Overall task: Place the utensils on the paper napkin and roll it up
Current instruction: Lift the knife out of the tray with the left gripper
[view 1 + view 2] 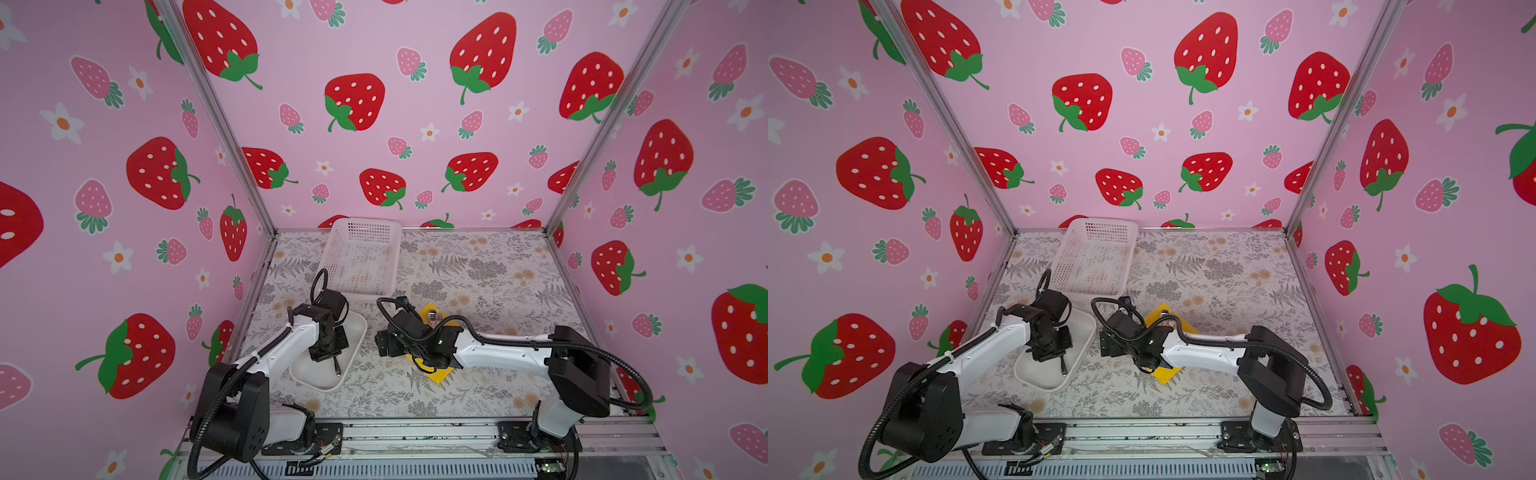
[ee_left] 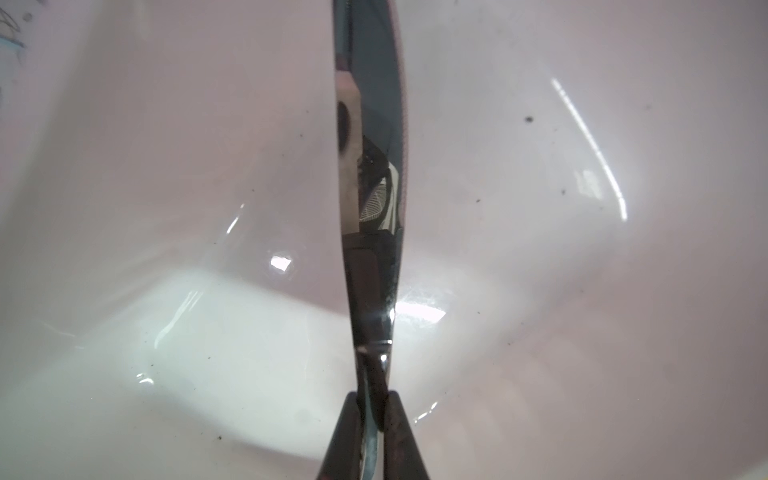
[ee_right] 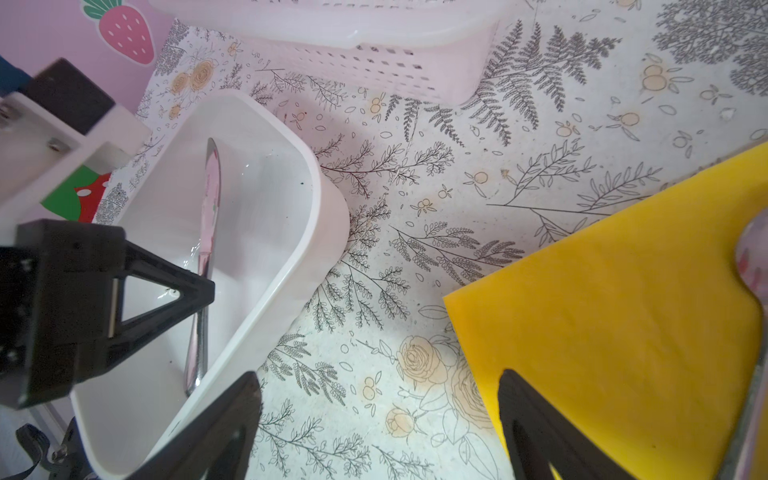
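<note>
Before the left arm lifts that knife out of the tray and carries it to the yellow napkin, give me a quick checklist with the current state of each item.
1. left gripper shut on the knife in the tray: ok.
2. right gripper open, holding nothing: ok.
3. napkin lying flat: ok where visible.
4. Way to the napkin free: not ok, the right arm hangs over it.
5. Room beside the utensil already on the napkin: ok.
</note>
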You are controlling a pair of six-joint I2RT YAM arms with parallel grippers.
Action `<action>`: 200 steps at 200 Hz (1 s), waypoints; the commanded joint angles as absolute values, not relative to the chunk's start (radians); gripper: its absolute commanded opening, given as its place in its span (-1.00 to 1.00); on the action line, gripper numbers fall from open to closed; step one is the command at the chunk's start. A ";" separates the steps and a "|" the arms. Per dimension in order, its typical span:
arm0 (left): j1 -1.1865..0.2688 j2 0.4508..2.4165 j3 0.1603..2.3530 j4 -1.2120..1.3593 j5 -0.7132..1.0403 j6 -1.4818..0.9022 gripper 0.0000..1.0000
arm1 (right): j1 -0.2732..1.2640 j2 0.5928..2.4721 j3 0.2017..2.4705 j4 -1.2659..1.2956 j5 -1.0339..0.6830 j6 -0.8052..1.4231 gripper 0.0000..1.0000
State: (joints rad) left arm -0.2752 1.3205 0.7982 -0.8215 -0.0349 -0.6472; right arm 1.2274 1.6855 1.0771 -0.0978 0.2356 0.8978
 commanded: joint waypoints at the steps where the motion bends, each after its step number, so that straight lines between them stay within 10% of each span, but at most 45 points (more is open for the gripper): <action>1: -0.277 1.298 0.846 -0.906 -0.078 -0.631 -0.97 | 1.220 1.644 1.060 -0.118 0.265 0.924 0.82; 200: -0.569 1.310 1.257 -1.081 -0.005 -0.649 -0.97 | 1.062 1.283 0.734 -0.094 0.321 1.033 0.81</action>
